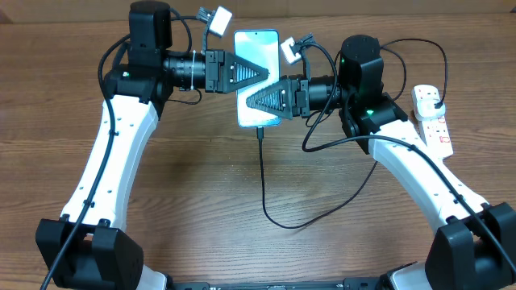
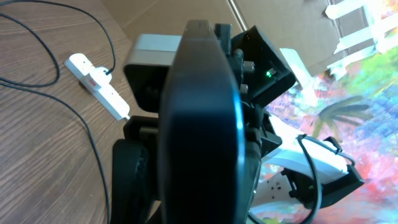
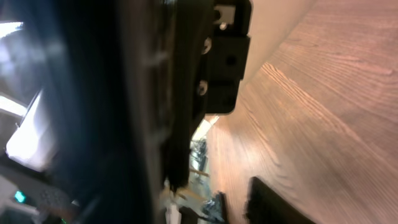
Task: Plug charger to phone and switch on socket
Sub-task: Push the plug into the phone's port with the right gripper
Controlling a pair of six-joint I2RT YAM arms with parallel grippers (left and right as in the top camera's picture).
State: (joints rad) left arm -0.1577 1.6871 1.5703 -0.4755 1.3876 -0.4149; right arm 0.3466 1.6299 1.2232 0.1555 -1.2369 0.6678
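Note:
The phone [image 1: 256, 44], light blue screen up, is at the back centre between both grippers. My left gripper [image 1: 256, 72] reaches in from the left and is shut on it; in the left wrist view the phone [image 2: 199, 124] fills the middle, edge-on. My right gripper [image 1: 256, 101] reaches in from the right around the phone's lower half; in the blurred right wrist view one finger [image 3: 273, 202] stands apart from the phone's dark edge [image 3: 149, 112]. The black charger cable [image 1: 264, 181] meets the phone's bottom edge and loops to a plug in the white socket [image 1: 431, 117] at the right.
The socket strip also shows in the left wrist view [image 2: 96, 84] on the wood, with the black cable [image 2: 93, 155] running past it. A black cord leaves the strip to the left. Both arm bases stand at the front corners.

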